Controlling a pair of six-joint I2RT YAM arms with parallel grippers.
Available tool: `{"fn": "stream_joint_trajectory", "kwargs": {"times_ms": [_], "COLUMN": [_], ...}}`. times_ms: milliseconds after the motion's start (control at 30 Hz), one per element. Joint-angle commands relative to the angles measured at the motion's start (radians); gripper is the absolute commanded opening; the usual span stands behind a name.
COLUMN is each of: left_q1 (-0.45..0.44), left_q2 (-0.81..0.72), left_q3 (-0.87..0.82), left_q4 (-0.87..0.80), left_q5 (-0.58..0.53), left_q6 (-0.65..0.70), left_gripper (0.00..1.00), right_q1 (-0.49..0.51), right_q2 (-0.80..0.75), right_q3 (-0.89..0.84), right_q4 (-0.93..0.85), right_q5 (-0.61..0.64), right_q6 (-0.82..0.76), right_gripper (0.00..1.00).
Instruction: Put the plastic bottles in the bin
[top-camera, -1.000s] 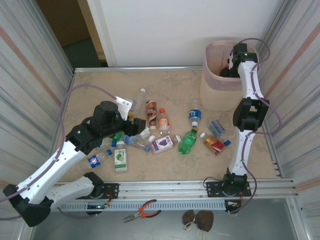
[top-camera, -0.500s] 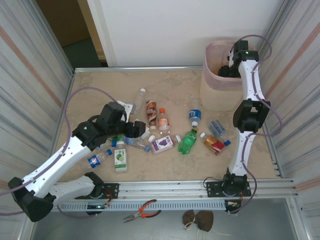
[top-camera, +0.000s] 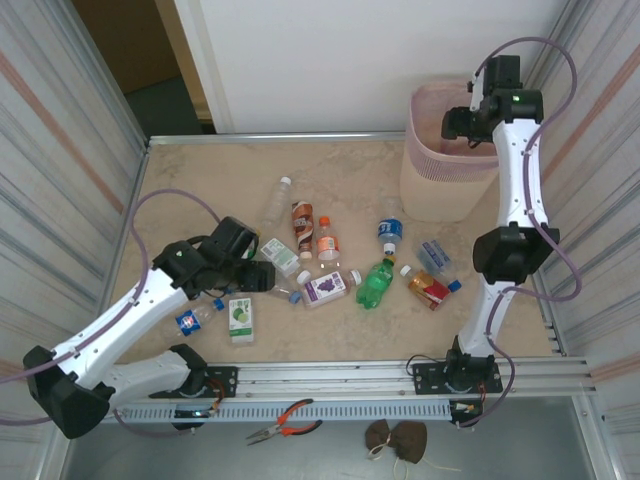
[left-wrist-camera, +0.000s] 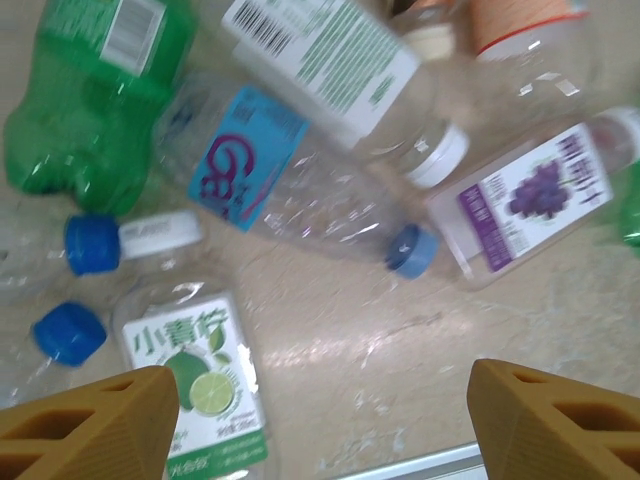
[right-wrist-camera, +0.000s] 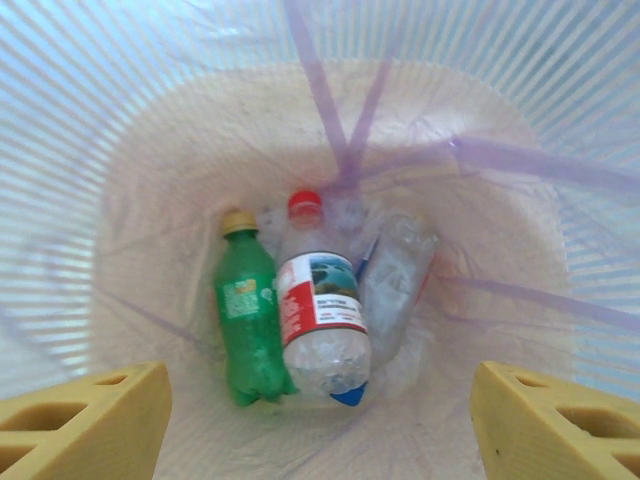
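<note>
Several plastic bottles lie scattered mid-table, among them a green one (top-camera: 377, 283), a grape-label one (top-camera: 328, 288) and a red-label one (top-camera: 428, 288). My left gripper (top-camera: 256, 274) hovers low over the left of the cluster, open. In the left wrist view, bare table lies between its fingers (left-wrist-camera: 90, 425), with a lime-label bottle (left-wrist-camera: 195, 370) beside the left finger and a clear blue-label bottle (left-wrist-camera: 290, 185) ahead. My right gripper (top-camera: 455, 125) hangs open above the pale pink bin (top-camera: 430, 185). Looking down into the bin (right-wrist-camera: 150, 200), a green bottle (right-wrist-camera: 245, 320), a red-capped bottle (right-wrist-camera: 320, 300) and a clear one (right-wrist-camera: 395, 280) lie at the bottom.
Striped curtains close in both sides of the table. A metal rail (top-camera: 350, 378) runs along the near edge, with red-handled pliers (top-camera: 285, 420) and a brown lump (top-camera: 395, 440) on the ledge below it. Bare tabletop lies at the far left.
My left gripper has dropped and shifted toward the near side over the bottle cluster. My right gripper has risen out of the bin. Both have opened a little wider.
</note>
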Motion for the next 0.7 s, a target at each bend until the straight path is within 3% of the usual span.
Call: {"fn": "stream_joint_trajectory", "kwargs": {"times_ms": [0, 300, 667], "left_q1": [0.001, -0.008, -0.076], "left_q2": [0.002, 0.014, 0.087], "left_q3": [-0.036, -0.15, -0.295], "left_q4": [-0.101, -0.149, 0.001], "left_q5": [-0.041, -0.036, 0.037], "left_q6": [-0.075, -0.176, -0.228], "left_gripper": [0.76, 0.8, 0.86], "right_q1": [0.014, 0.023, 0.017], "right_q2": [-0.1, -0.305, -0.408], "right_q3": [-0.028, -0.281, -0.451], "right_q4": [0.049, 0.256, 0.354], "right_q5": [-0.061, -0.172, -0.229], "right_q6": [0.05, 0.13, 0.179], "right_gripper": [0.77, 0.78, 0.78]}}
